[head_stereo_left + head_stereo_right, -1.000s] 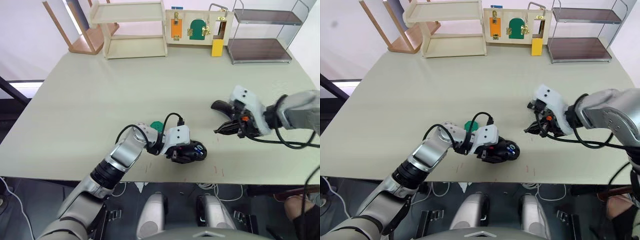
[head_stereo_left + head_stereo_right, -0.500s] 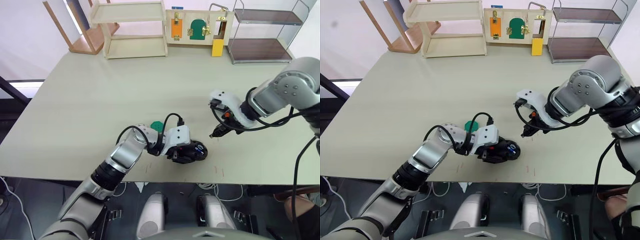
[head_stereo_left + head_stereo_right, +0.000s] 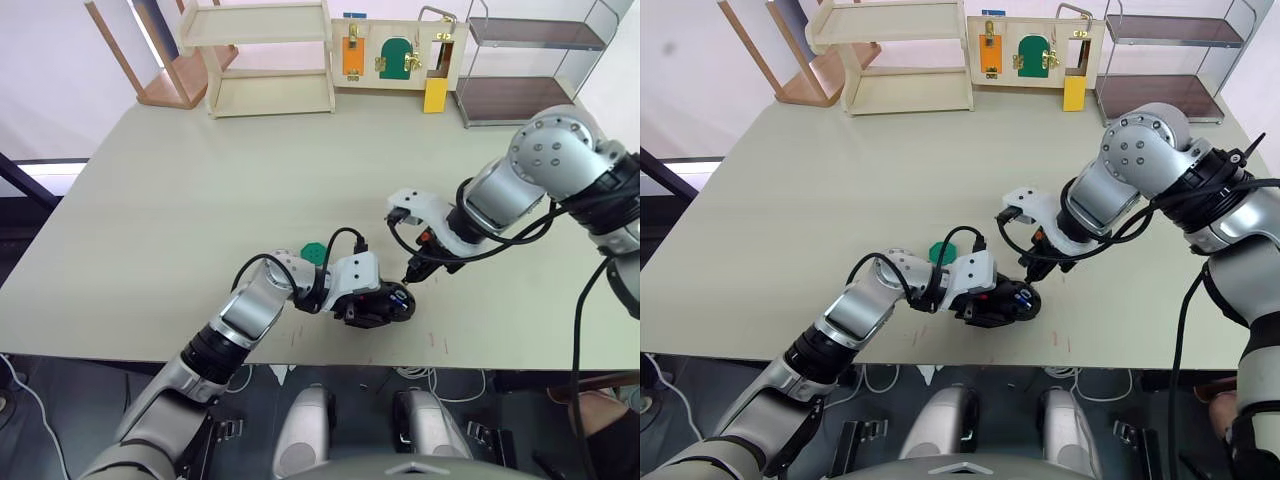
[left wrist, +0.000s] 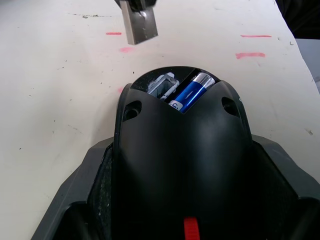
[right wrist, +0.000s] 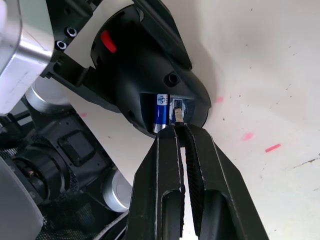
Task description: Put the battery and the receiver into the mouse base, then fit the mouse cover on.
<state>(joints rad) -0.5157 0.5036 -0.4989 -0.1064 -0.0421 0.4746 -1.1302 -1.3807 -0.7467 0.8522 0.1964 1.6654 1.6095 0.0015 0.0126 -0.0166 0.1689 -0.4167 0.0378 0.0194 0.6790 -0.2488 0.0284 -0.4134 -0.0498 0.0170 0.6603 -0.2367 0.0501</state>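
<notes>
Our right gripper (image 5: 179,131) has swung in to the mouse base (image 4: 182,165) near the tabletop's (image 3: 200,200) front edge, pinching the receiver (image 4: 140,24) over its compartment; battery (image 4: 190,92) seated; left gripper (image 3: 362,303) clamps the base.

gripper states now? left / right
Left tool: clamped on the mouse base, battery already in it.
Right tool: shut on the receiver, just above the base's open slot.

One mouse base (image 4: 180,165), one battery (image 4: 190,91) (inside), one receiver (image 4: 140,24).
</notes>
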